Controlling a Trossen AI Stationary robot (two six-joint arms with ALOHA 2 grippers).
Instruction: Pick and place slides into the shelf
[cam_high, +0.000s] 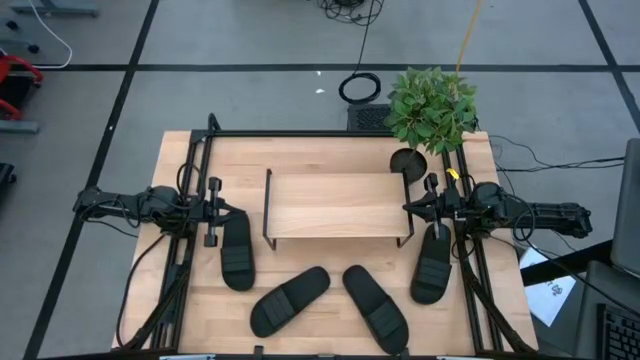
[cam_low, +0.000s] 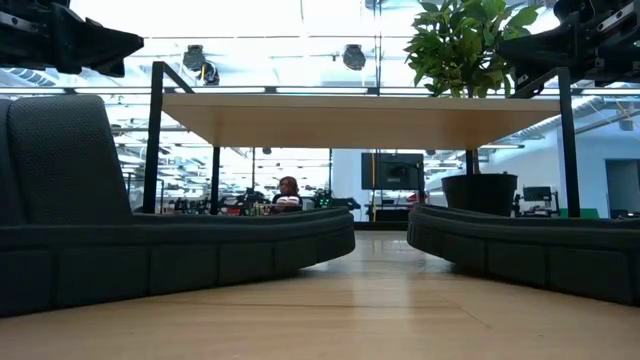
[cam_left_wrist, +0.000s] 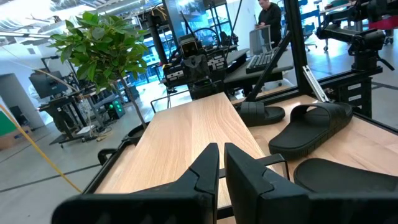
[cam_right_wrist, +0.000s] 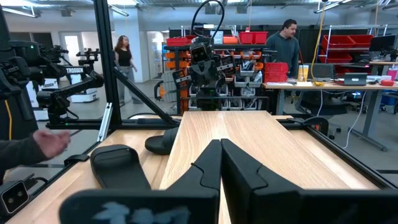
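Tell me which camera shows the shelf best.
The high view: the whole shelf shows from above, bare, with four slides on the table around it. The low view shows only its underside and legs. Both wrist views look along its top board.

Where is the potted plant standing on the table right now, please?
In the high view, the potted plant stands at the table's far right corner, just behind the shelf and beside the right tool.

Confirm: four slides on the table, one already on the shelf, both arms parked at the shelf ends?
Not quite: the shelf is bare in the high view. All four slides lie on the table; arms sit at the shelf ends.
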